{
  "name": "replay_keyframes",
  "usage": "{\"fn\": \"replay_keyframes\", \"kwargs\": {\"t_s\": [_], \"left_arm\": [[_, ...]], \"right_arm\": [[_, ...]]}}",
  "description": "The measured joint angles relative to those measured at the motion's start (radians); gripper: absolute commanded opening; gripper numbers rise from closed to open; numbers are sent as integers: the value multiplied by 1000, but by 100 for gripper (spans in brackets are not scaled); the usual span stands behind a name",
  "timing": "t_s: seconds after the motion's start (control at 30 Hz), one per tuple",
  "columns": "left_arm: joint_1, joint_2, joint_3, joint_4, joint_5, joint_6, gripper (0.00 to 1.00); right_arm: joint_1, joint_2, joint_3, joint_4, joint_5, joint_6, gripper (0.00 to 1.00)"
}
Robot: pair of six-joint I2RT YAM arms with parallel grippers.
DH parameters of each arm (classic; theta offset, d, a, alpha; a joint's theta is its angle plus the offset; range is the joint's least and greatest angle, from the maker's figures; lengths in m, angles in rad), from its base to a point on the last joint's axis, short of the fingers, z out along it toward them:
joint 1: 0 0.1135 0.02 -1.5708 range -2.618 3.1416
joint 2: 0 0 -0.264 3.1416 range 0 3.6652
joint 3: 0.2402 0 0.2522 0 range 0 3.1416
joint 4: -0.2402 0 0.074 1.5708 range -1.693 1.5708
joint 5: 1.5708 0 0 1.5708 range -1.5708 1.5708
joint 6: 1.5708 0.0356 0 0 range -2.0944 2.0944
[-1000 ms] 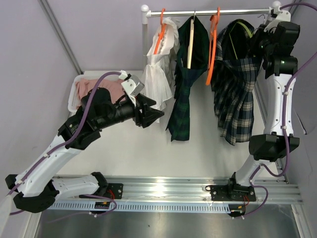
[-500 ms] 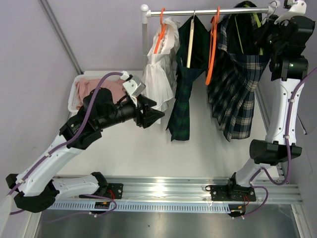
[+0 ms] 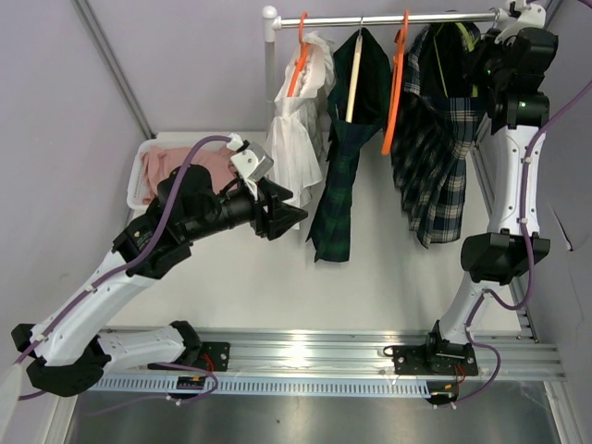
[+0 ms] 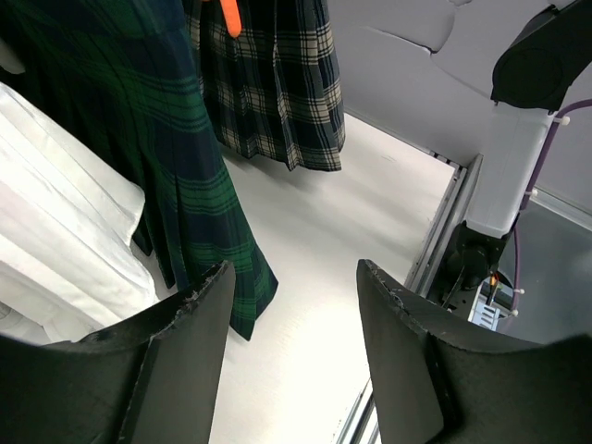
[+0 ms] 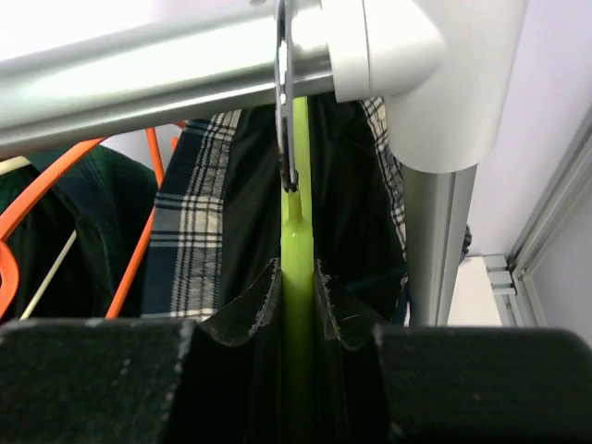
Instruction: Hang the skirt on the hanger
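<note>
With right gripper (image 5: 298, 305), pinches narrowly on the neck of the smooth lime-green hanger (image 5: 296, 185), thin wire hook (image 5: 285, 92) looped over the round metal rail (image 5: 139, 83); carries the pleated navy plaid skirt (image 3: 430, 157) draped there. With left gripper (image 4: 291, 305), gapes wide and empty, just beside the green tartan skirt (image 4: 176, 166) and white pleated garment (image 4: 55, 213)

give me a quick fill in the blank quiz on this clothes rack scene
1. The right pincer is shut on a ____ hanger.
2. That hanger's hook meets the metal ____.
3. The left pincer is ____ and holds nothing.
4. The basket at far left holds a ____ cloth.

Missing words: green; rail; open; pink
</note>
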Motion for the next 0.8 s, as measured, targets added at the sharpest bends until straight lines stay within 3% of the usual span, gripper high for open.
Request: {"fn": "replay_keyframes", "kwargs": {"t_s": [0.2, 0.3, 0.33, 0.43, 0.53, 0.67, 0.73, 0.8], "left_arm": [[0, 0, -5, 1, 0, 0, 62], [0, 0, -12, 2, 0, 0, 62], [0, -1, -14, 3, 0, 0, 63], [0, -3, -20, 6, -1, 0, 63], [0, -14, -34, 19, -5, -1, 63], [0, -23, -38, 29, -17, -2, 64], [0, -23, -38, 33, -23, -8, 64], [0, -23, -38, 37, -30, -10, 65]], "right_arm": [[0, -19, -40, 27, 13, 0, 5], [0, -47, -87, 48, 18, 3, 27], [0, -60, -105, 53, 23, 8, 41], [0, -106, -152, 63, 41, 32, 63], [0, -161, -184, 61, 65, 57, 76], [0, -257, -232, 46, 98, 93, 84], [0, -312, -260, 32, 112, 110, 99], [0, -366, -286, 19, 121, 127, 99]]}}
